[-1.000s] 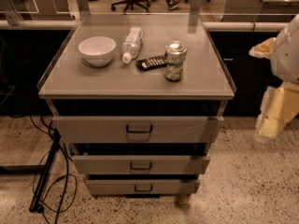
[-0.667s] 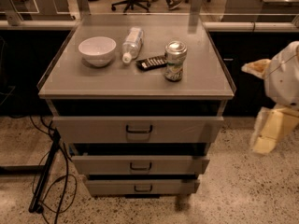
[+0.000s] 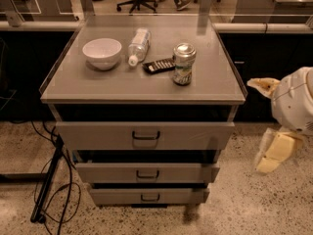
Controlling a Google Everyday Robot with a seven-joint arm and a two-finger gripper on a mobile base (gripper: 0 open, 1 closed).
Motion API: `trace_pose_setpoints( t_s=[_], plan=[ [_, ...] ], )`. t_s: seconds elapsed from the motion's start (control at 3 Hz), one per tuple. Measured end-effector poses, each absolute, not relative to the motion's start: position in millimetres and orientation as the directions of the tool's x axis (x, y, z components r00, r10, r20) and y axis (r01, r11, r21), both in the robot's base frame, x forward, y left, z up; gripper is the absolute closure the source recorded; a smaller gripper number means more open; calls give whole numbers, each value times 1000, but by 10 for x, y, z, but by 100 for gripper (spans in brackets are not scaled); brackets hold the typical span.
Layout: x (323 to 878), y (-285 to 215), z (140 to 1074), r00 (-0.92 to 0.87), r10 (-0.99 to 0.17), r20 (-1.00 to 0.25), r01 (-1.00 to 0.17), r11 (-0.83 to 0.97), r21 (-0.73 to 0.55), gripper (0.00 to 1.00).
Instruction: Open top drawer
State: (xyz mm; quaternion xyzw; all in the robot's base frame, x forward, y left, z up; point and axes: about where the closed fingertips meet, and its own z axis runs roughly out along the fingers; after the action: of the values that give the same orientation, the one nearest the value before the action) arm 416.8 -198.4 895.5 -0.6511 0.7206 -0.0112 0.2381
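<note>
The top drawer (image 3: pixel 98 135), sitting just under the counter (image 3: pixel 102 88), is apparently awaiting the reach, since the claw (image 3: pixel 259 126) is hovering spread and empty well off to its right, needing next to swing in onto the dark centre handle (image 3: pixel 145 135).

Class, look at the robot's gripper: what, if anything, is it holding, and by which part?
Nothing. The gripper hangs to the right of the cabinet, its jaws apart and empty, not touching the top drawer.
</note>
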Motion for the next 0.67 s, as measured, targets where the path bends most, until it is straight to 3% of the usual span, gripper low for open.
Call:
trace_pose_setpoints(
  t_s=[0.67],
  plan=[
    [4369,-1667,8305,-20,-919,-393,-939,152,-309,0]
  ],
)
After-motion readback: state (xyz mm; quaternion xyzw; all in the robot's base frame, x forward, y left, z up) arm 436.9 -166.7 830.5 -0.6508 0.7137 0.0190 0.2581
